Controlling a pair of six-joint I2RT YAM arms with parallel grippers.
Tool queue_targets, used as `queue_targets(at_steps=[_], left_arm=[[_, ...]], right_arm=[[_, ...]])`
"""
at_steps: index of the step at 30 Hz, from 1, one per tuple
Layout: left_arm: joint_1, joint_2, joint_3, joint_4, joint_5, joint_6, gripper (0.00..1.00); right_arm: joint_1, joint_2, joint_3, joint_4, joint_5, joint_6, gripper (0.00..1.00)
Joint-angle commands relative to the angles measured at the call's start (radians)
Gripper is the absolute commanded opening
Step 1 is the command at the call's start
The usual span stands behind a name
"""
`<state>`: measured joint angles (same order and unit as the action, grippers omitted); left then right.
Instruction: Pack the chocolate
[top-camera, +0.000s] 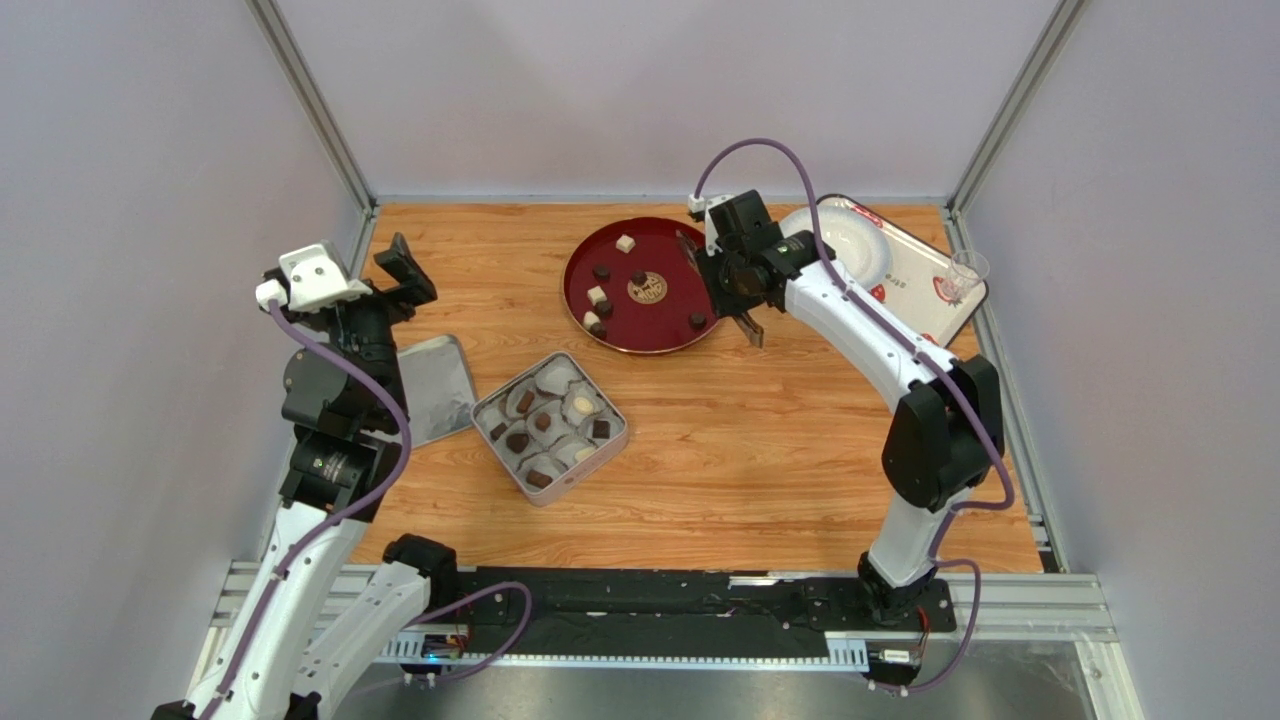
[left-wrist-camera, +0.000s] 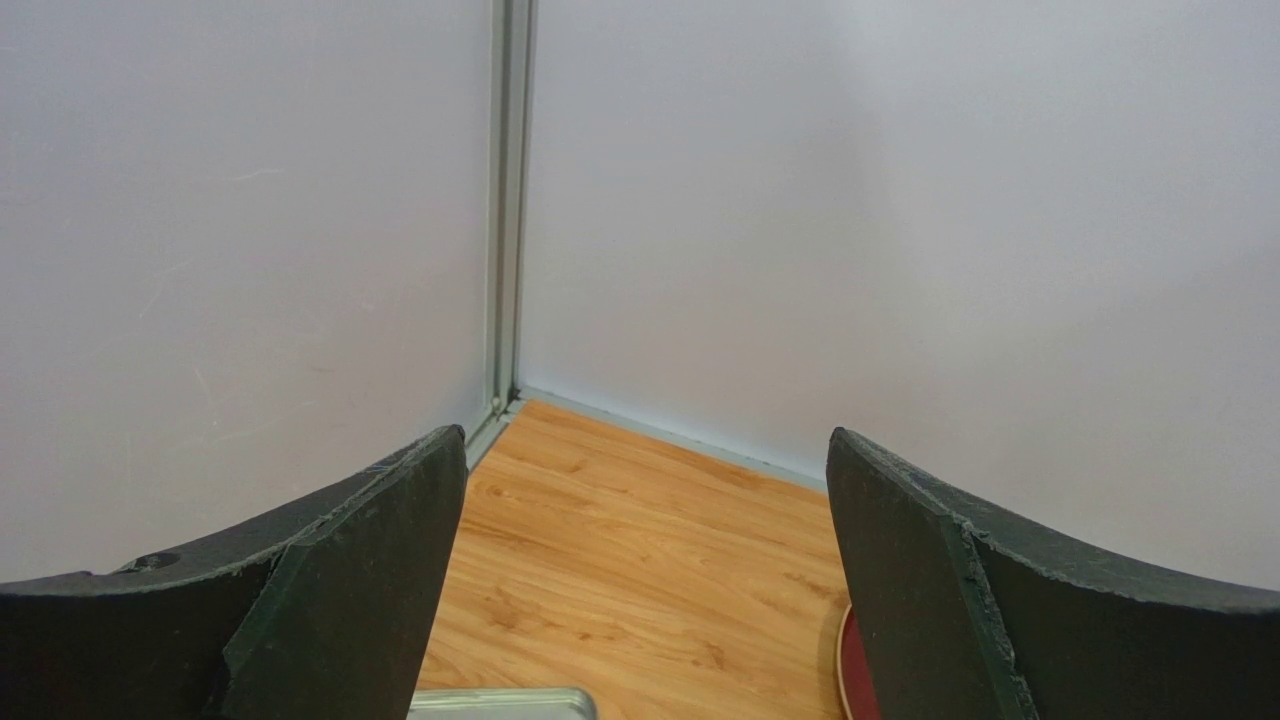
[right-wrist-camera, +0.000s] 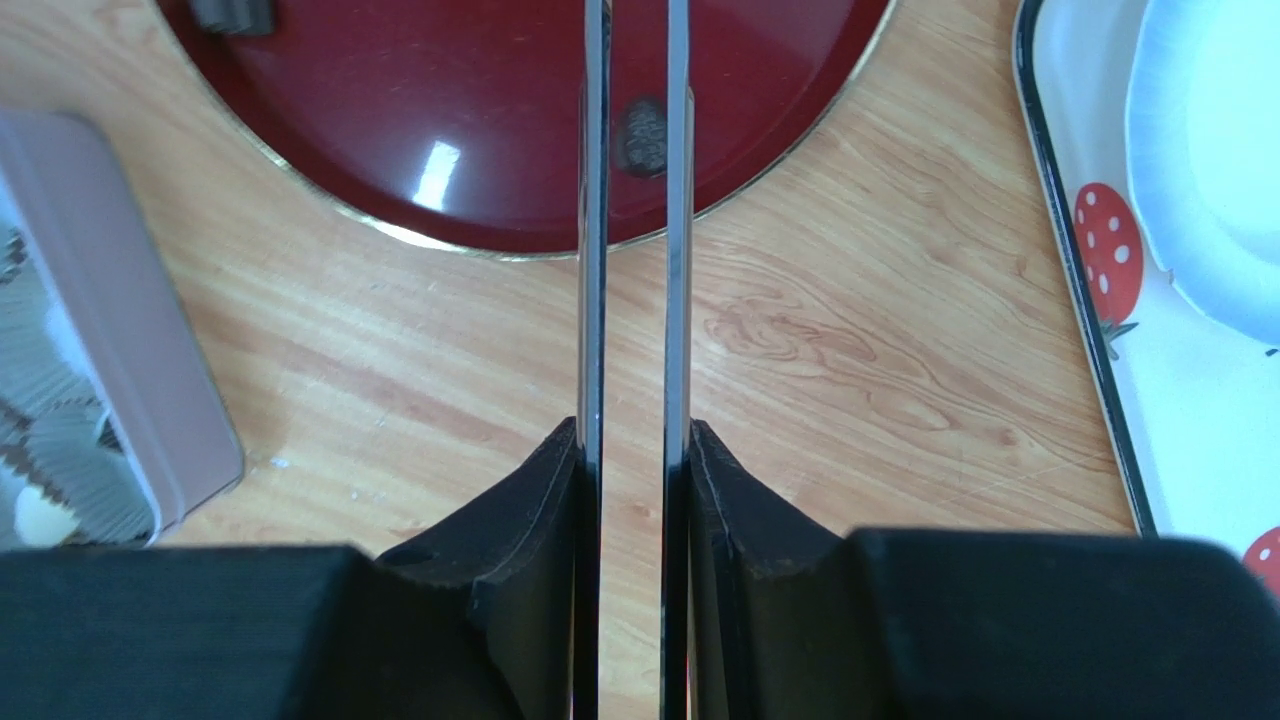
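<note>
A red plate (top-camera: 661, 323) at the back centre carries several small chocolates, cream-white cubes (top-camera: 625, 242) and dark pieces (top-camera: 699, 318). An open square tin (top-camera: 489, 408) in front of it holds more chocolates in paper cups. My right gripper (top-camera: 736, 278) is at the plate's right edge, shut (right-wrist-camera: 633, 435) on long metal tongs (right-wrist-camera: 595, 225). The tong arms reach over the plate (right-wrist-camera: 451, 90), and a dark chocolate (right-wrist-camera: 646, 135) shows in the gap between them. I cannot tell if it is pinched. My left gripper (top-camera: 403, 278) is open and empty (left-wrist-camera: 646, 450) at the far left.
The tin's lid (top-camera: 433, 387) lies flat left of the tin, below my left gripper. A white strawberry-print tray (top-camera: 902, 270) with a clear cup (top-camera: 962, 278) stands at the back right. Enclosure walls and posts close in the table's back and sides.
</note>
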<state>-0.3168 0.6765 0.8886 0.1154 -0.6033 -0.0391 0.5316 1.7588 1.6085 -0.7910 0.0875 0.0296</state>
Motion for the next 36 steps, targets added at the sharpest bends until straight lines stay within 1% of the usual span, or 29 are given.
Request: queue_targets(at_steps=[1,5,12,18,21,26,36], left_arm=[[0.007,0.005,-0.002,0.024,0.002,-0.001,0.97],[0.007,0.008,0.001,0.021,0.0,0.001,0.97],[0.01,0.017,0.003,0.02,-0.004,0.004,0.97],[0.012,0.026,0.004,0.015,-0.003,-0.001,0.97],[0.012,0.031,0.007,0.01,-0.001,-0.002,0.97],[0.013,0.032,0.009,0.009,-0.004,-0.002,0.97],[0.013,0.034,0.01,0.007,-0.004,-0.001,0.97]], right_arm=[[-0.038,0.074,0.074,0.055,0.014,0.009,0.29],[-0.073,0.148,0.109,0.075,0.009,0.012,0.3],[-0.099,0.289,0.212,0.061,-0.005,0.006,0.37],[-0.119,0.363,0.281,0.055,-0.009,0.003,0.4],[-0.125,0.396,0.314,0.046,-0.023,-0.002,0.43],[-0.127,0.449,0.37,0.033,-0.043,-0.016,0.43],[-0.136,0.514,0.421,0.035,-0.046,-0.023,0.43]])
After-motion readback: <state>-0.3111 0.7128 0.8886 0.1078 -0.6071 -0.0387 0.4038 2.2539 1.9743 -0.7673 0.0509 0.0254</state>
